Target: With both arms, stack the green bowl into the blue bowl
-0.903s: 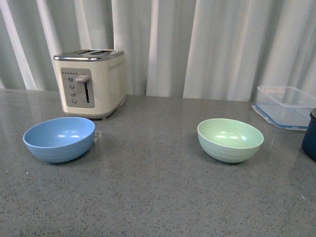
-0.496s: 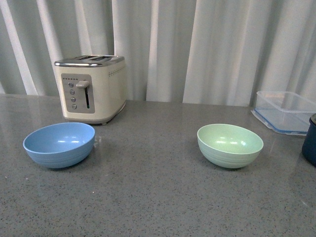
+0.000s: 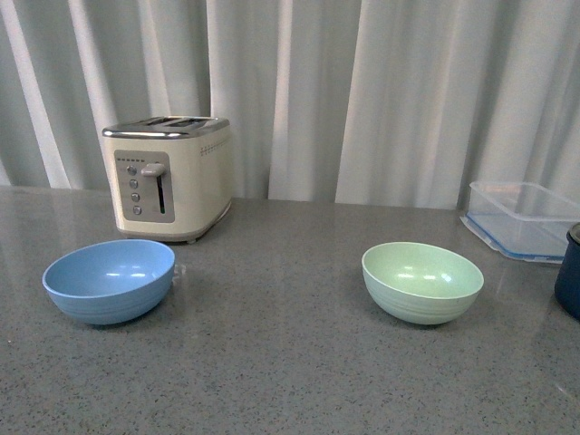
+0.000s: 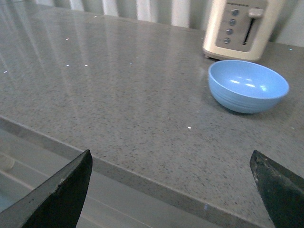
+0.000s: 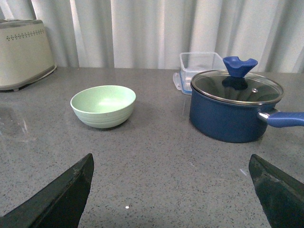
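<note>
The pale green bowl [image 3: 422, 281] sits upright on the grey counter at the right; it shows too in the right wrist view [image 5: 103, 105]. The light blue bowl [image 3: 109, 280] sits upright at the left, in front of the toaster, and appears in the left wrist view [image 4: 248, 85]. The two bowls are far apart and both are empty. My left gripper [image 4: 171, 164] is open over the counter's near edge, well short of the blue bowl. My right gripper [image 5: 171, 164] is open above bare counter, short of the green bowl. Neither arm shows in the front view.
A cream toaster [image 3: 169, 177] stands behind the blue bowl. A clear plastic container [image 3: 523, 216] lies at the back right. A dark navy pot with a glass lid [image 5: 235, 105] stands right of the green bowl, its handle pointing right. White curtains hang behind the counter.
The front view has shifted: the toaster, container and bowls sit lower in the picture than 0.9 s ago. The bowls themselves keep their places on the counter.
</note>
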Tool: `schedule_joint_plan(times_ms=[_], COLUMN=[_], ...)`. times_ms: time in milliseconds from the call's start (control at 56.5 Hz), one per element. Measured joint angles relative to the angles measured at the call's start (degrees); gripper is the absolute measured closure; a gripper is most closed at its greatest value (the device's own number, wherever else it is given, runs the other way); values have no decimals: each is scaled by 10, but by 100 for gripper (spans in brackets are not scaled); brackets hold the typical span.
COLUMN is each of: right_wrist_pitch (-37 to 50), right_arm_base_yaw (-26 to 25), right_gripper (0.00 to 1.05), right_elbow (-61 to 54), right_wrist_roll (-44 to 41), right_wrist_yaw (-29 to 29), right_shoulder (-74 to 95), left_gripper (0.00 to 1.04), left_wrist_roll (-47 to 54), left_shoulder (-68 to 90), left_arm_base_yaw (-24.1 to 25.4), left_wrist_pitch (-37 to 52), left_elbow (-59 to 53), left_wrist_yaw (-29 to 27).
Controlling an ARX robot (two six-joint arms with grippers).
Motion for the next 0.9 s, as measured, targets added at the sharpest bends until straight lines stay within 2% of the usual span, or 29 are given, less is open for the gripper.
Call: schedule_joint_plan(times_ms=[88, 230, 319, 425, 566, 903], right_wrist_pitch=[0, 0, 0, 0, 0, 0], right_arm_base_yaw=[0, 0, 0, 0, 0, 0], right_gripper=[10, 10, 10, 10, 10, 10], right_elbow=[0, 0, 0, 0, 0, 0], right_wrist_roll=[0, 0, 0, 0, 0, 0], right_wrist_yaw=[0, -1, -1, -1, -1, -1], right_shoulder=[0, 0, 0, 0, 0, 0], left_gripper=[7, 7, 7, 7, 7, 7], left_wrist_roll=[-28, -72, -77, -72, -77, -135], left_shoulder=[66, 192, 286, 375, 488, 724], left_arm_base_yaw=[18, 60, 62, 61, 62, 83], left_wrist_pitch=[14, 24, 14, -6, -41, -170], left_elbow=[43, 146, 223, 299, 407, 626], left_wrist_yaw=[11, 77, 128, 157, 150, 177])
